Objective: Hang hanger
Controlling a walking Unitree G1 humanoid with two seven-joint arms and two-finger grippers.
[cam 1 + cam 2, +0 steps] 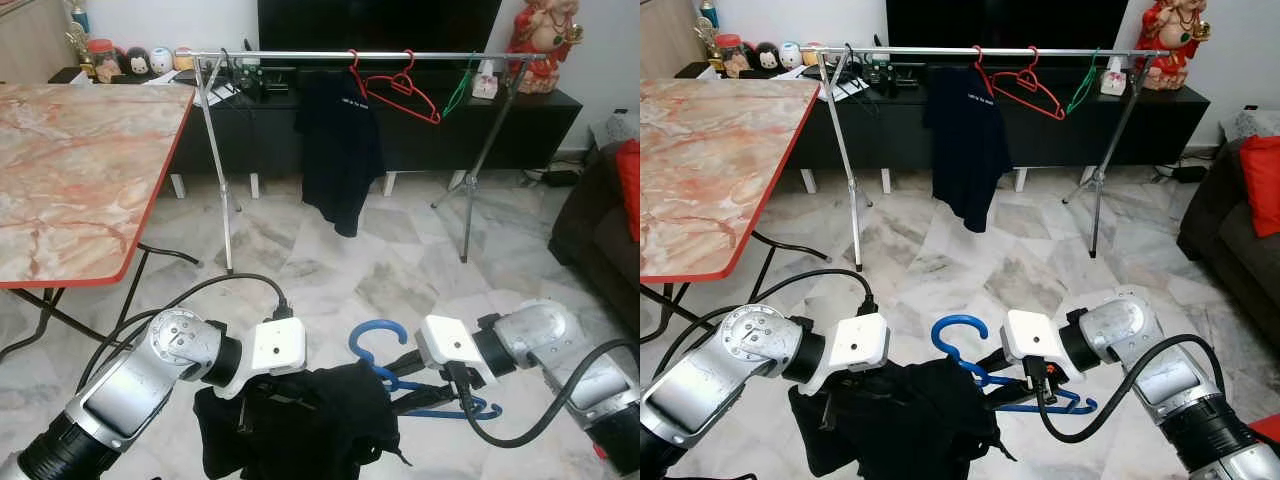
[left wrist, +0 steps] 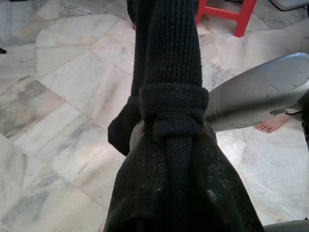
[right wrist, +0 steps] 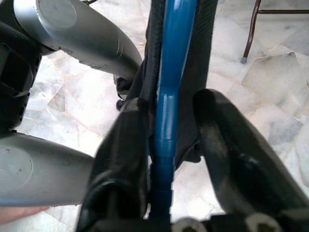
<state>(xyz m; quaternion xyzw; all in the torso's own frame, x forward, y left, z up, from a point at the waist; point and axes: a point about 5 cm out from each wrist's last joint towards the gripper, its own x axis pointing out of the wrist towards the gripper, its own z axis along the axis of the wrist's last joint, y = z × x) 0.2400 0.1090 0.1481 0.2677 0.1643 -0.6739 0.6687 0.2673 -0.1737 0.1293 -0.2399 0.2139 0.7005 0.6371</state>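
One blue hanger (image 1: 985,385) carries a black knitted garment (image 1: 905,420), hook upward.

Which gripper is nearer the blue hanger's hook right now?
Right. The right gripper is open around the blue hanger just beside its hook. The left gripper is further off, buried in the black garment draped on the hanger.

Blue hanger (image 3: 170,96) looks like smooth glossy plastic, black sweater (image 2: 169,63) is matte ribbed knit, floor (image 1: 400,260) polished marble.
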